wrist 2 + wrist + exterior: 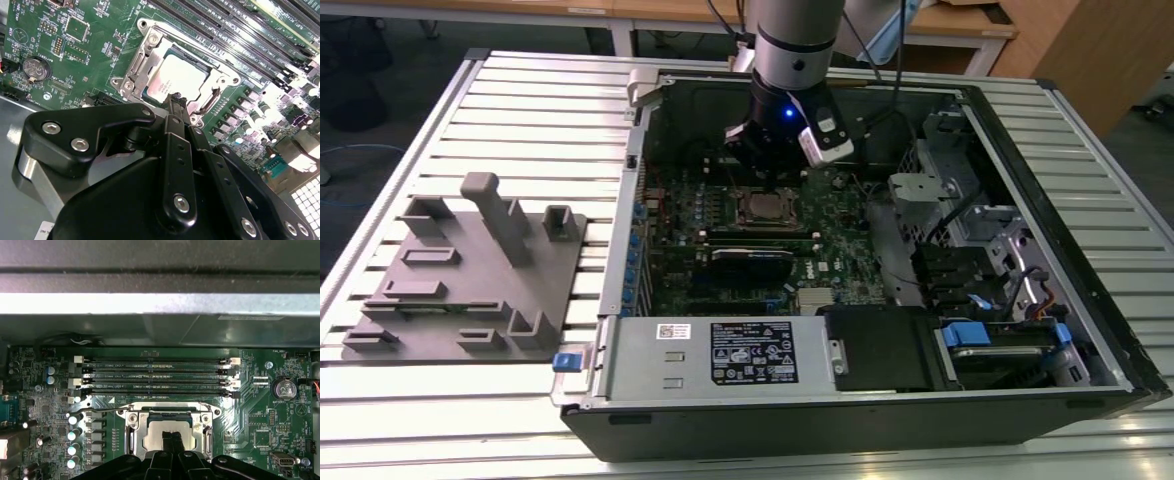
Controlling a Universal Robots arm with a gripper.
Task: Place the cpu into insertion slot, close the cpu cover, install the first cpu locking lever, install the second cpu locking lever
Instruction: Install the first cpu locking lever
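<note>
tool (pixel 175 98): closed on nothing, tip just above the chip (pixel 176 75)
worktop (pixel 520 100): slatted metal, carries the computer case (pixel 854 425)
computer case: lies open, green board (pixel 100 40) inside
cover (pixel 136 65): flat around the chip
chip: seated in the cover's window

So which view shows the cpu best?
The second wrist view: the cpu lies close and almost whole, framed by the cpu cover, just past the fingers. In the first wrist view the fingers hide part of it; the exterior view shows it small.
</note>
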